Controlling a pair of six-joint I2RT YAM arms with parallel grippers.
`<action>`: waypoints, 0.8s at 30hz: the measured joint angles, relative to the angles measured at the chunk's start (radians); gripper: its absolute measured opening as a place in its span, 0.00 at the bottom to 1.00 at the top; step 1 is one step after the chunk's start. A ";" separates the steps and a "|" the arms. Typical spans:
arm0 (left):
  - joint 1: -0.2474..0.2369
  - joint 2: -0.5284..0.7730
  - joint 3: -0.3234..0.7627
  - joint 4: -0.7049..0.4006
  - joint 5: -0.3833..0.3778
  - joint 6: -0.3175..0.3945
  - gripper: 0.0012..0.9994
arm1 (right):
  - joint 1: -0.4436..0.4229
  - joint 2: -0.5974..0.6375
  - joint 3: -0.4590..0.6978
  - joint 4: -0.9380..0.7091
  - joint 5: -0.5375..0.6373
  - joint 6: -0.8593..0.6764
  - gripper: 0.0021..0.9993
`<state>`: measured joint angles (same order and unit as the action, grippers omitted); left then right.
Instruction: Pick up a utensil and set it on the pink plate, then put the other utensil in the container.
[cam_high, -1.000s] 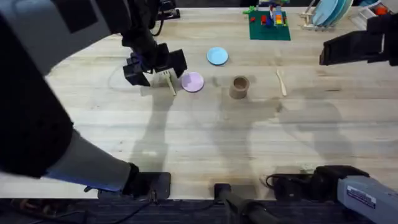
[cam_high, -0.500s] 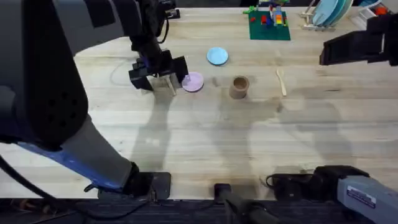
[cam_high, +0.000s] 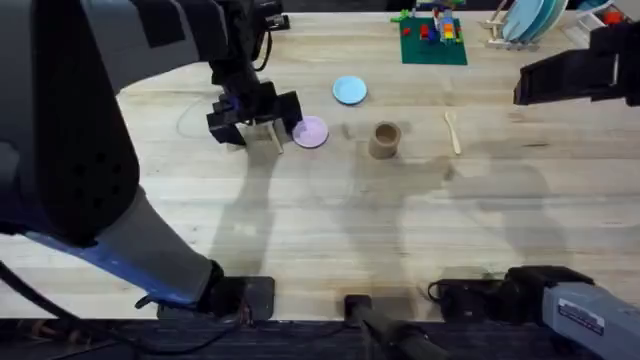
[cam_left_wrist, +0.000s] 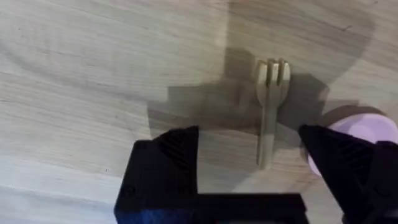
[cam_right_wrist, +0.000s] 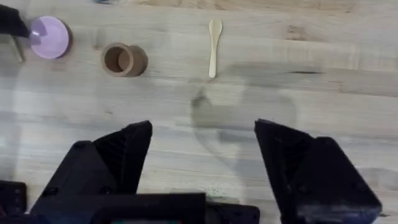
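From overhead, nothing has shifted since half a second ago: the left gripper (cam_high: 262, 127) hangs over the wooden fork (cam_high: 274, 135), just beside the pink plate (cam_high: 309, 131), exactly where it was. The fork lies flat on the counter (cam_high: 330, 220), just off the plate's rim. On the plate's far side from the fork stands the tan container (cam_high: 385, 139), and past that the wooden spoon (cam_high: 453, 131). A light blue plate (cam_high: 349, 90) sits behind the pink one. The counter nearer the arms' bases is wide open. The right gripper (cam_high: 560, 75) hovers high, beyond the spoon.

Left wrist: fingers (cam_left_wrist: 168, 168) spread wide, holding nothing, fork (cam_left_wrist: 268, 111) lying between them, closer to the plate-side finger, pink plate (cam_left_wrist: 360, 124) peeking behind it.

Right wrist: fingers (cam_right_wrist: 112, 162) wide apart and empty; spoon (cam_right_wrist: 214, 47) lies beside the container (cam_right_wrist: 123, 59), pink plate (cam_right_wrist: 49, 35) beyond that. No readable writing anywhere.
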<state>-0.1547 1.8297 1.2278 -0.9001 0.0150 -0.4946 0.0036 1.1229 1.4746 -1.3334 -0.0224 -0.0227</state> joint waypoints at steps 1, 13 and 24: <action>0.000 0.000 0.000 0.000 0.000 0.000 1.00 | 0.000 0.000 0.000 0.000 0.000 0.000 0.99; 0.002 0.000 -0.002 0.007 -0.007 -0.003 0.24 | 0.000 0.000 0.000 0.000 0.000 0.000 1.00; 0.001 -0.004 -0.002 0.010 -0.003 -0.003 0.05 | 0.000 0.000 0.000 0.000 0.000 0.000 1.00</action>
<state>-0.1539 1.8259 1.2263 -0.8901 0.0116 -0.4973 0.0036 1.1229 1.4746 -1.3338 -0.0224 -0.0227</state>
